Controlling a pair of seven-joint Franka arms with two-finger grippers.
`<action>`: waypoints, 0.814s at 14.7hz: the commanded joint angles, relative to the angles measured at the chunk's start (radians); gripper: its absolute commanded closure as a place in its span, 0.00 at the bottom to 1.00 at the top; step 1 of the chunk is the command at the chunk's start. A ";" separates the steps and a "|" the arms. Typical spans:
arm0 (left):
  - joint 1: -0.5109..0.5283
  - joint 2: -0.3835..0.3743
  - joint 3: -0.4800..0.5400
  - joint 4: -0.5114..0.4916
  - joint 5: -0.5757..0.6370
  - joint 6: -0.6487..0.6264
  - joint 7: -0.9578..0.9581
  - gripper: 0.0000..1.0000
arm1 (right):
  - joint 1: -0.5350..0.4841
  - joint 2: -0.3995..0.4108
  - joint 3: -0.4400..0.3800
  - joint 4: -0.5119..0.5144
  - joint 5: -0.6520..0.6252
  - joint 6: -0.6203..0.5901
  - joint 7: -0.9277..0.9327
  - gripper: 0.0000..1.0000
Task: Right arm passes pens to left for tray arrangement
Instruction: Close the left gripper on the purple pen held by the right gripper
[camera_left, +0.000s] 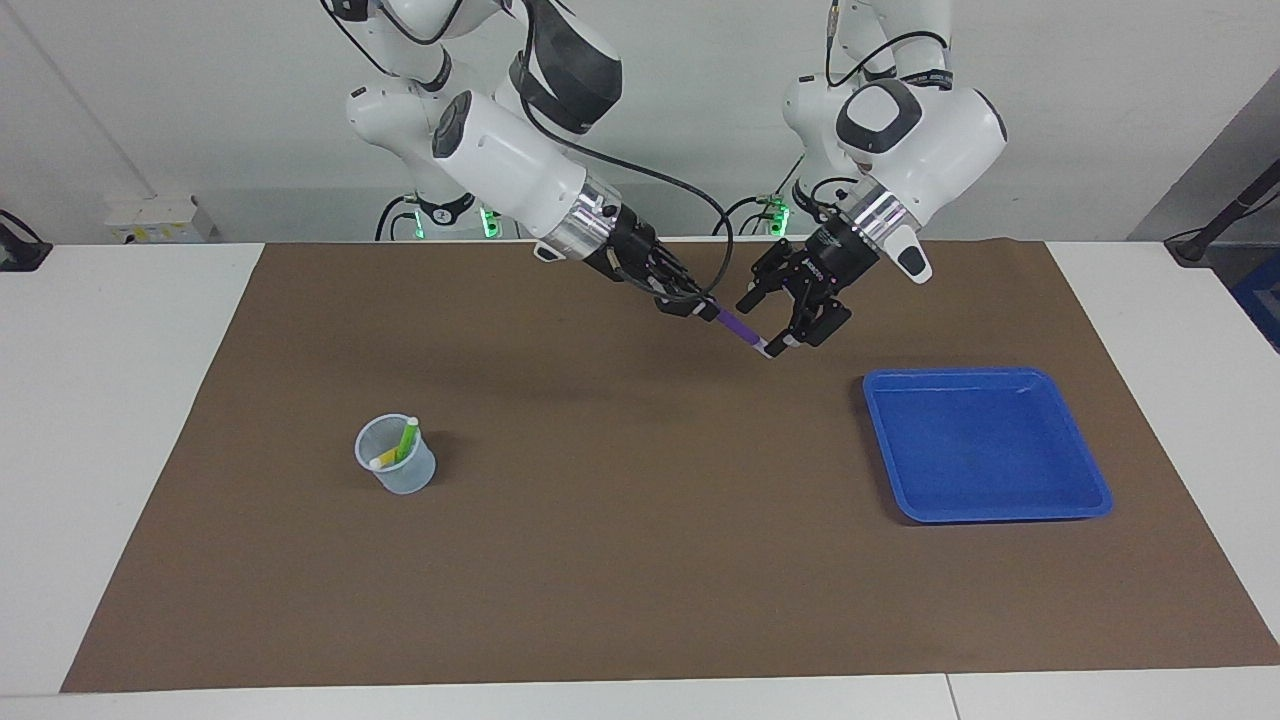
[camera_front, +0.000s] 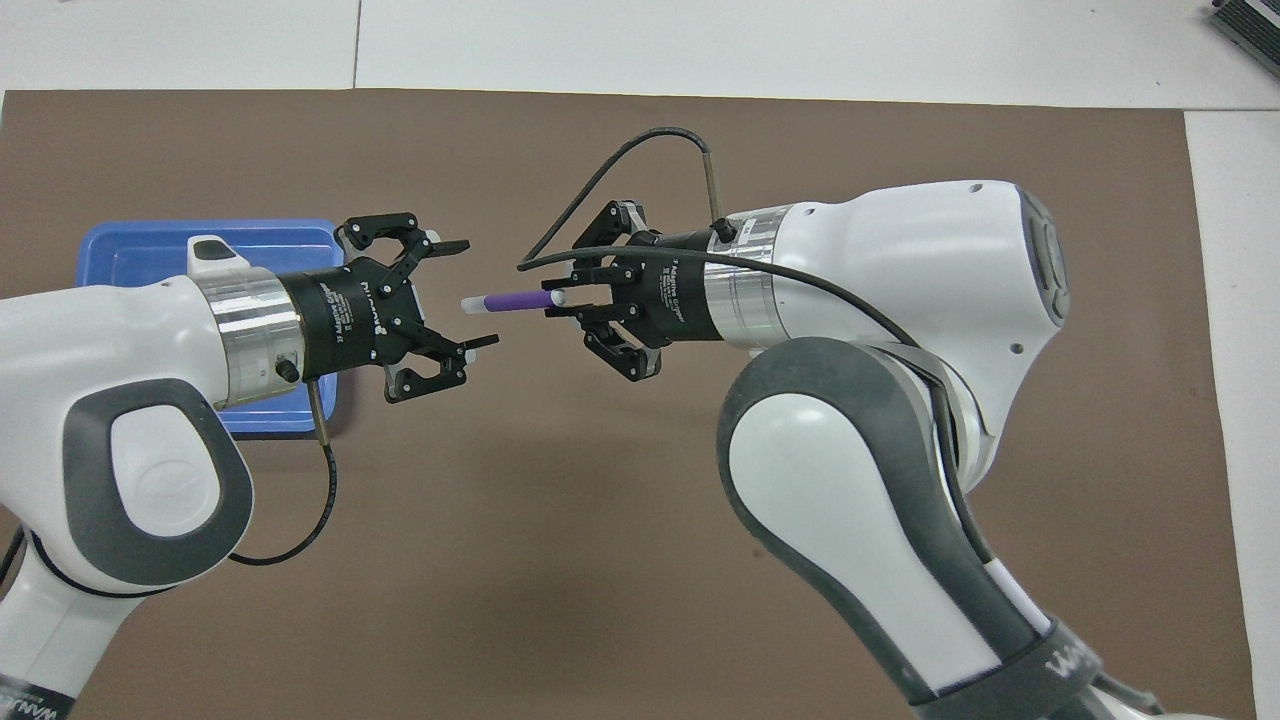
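Opposed high views, shared mat (camera_left: 640, 560)

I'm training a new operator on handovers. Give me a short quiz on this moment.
1. True or false: the left gripper has already shut on the purple pen.
2. Which holds the green pen? A) tray B) cup C) right gripper
3. Fill in: the pen's whitish end lies between the left gripper's open ____.

Key
1. False: it is open, and the right gripper holds the pen.
2. B
3. fingers
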 joint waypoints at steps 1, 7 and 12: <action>-0.019 -0.039 0.015 -0.037 -0.018 -0.027 -0.036 0.13 | 0.005 -0.005 0.000 -0.012 0.007 0.023 -0.001 1.00; -0.032 -0.046 0.013 -0.073 -0.016 0.039 -0.024 0.19 | 0.005 -0.006 0.000 -0.014 0.007 0.021 -0.002 1.00; -0.059 -0.017 0.010 -0.062 -0.018 0.105 -0.026 0.19 | 0.005 -0.006 0.000 -0.018 0.004 0.019 -0.004 1.00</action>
